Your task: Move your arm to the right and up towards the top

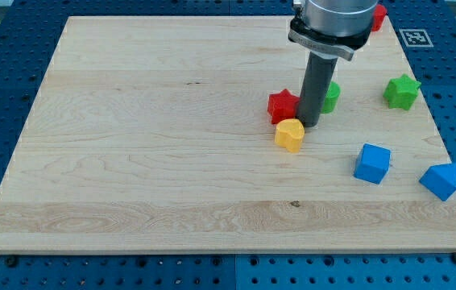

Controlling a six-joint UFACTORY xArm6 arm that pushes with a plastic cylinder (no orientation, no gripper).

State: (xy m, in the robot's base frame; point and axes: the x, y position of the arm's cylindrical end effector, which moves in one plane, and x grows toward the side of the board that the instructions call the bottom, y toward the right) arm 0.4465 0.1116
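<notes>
Rod-ended arm, my only working part, stood over the right-centre of the pale wooden tabletop (pixel 155 153), and it carried no hand at all, so there was nothing to be released, clenched or grasping.

Nearest the view's bottom, at the right, lay two blue blocks well apart from the rod: a blue cube-like block (pixel 371 163) and, further right and close to the tabletop's right edge, a blue wedge-shaped block (pixel 441 180). They sat near each other without touching.

A little farther in, the yellow rounded block (pixel 289 134) rested just near-left of my tip (pixel 309 125). The tip appeared to meet the wood right beside that yellow block, close enough that I could not tell whether they touched. Just left of the dark rod sat the red star-shaped block (pixel 282 105), its right side pressed close against the rod or hidden by it. On the rod's right, a green block (pixel 330 96) showed only partly from behind the shaft, its shape too hidden to name. So the tip stood in a tight cluster, with red to the left, yellow near-left and green to the right and slightly farther.

Farther right, well clear of the cluster, the green star-shaped block (pixel 401 91) stood by the right edge.

At the far edge, a red block (pixel 379 17) peeked out from behind the grey metal housing (pixel 334 18) of the arm, most of it hidden. Around the wood lay the blue perforated bench (pixel 2 89).
</notes>
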